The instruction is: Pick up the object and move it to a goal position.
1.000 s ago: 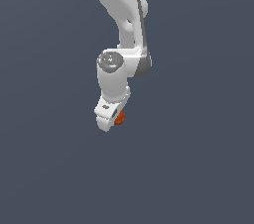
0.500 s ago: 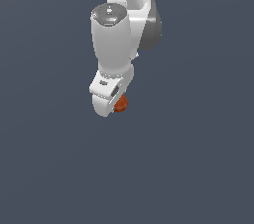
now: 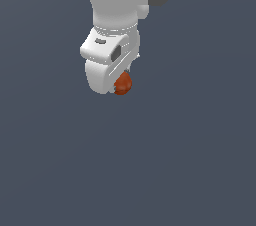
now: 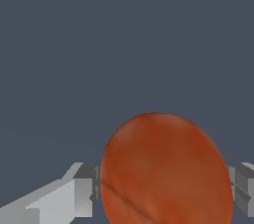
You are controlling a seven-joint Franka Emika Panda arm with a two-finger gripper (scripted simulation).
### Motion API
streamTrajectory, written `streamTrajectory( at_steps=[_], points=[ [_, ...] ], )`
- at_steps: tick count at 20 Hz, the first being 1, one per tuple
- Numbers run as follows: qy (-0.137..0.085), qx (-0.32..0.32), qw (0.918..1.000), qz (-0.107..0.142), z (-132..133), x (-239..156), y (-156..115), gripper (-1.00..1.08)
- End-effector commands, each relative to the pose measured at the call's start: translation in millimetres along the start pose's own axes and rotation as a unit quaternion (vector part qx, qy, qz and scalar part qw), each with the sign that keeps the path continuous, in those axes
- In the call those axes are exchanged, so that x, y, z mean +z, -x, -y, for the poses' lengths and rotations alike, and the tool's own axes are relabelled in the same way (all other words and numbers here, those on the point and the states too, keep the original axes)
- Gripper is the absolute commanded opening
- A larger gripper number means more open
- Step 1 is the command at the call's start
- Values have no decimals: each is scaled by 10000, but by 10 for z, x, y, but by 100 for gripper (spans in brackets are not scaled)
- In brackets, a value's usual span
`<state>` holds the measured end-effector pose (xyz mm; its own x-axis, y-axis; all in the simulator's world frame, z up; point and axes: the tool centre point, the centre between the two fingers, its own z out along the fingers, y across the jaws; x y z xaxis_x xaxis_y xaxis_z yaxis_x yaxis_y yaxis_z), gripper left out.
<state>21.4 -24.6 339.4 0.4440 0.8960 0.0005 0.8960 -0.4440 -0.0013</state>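
The object is a small reddish-orange ball [image 3: 123, 84] with a mottled surface, held up in the air under the white arm. My gripper [image 3: 118, 86] is shut on it, and the white hand hides only part of the ball in the exterior view. In the wrist view the ball [image 4: 166, 171] fills the near part of the picture, and grey fingers [image 4: 84, 191] press against it from both sides. No goal marker shows in either view.
A plain dark grey-blue surface [image 3: 190, 160] fills the background in both views. The white arm [image 3: 117, 0] comes down from the top of the exterior view.
The arm and the held ball have come much closer to the exterior camera and look larger. The ball has stayed in the gripper throughout.
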Motion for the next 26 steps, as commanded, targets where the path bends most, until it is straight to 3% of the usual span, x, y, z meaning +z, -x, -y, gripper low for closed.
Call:
streamTrajectory(
  at_steps=[1,14,26],
  points=[
    [5,0,10000,-2,1,-278,-24,-100],
    [5,11,10000,0,-36,-1329,-120,-100],
    [6,14,10000,1,-68,-1694,-163,-100]
  ],
)
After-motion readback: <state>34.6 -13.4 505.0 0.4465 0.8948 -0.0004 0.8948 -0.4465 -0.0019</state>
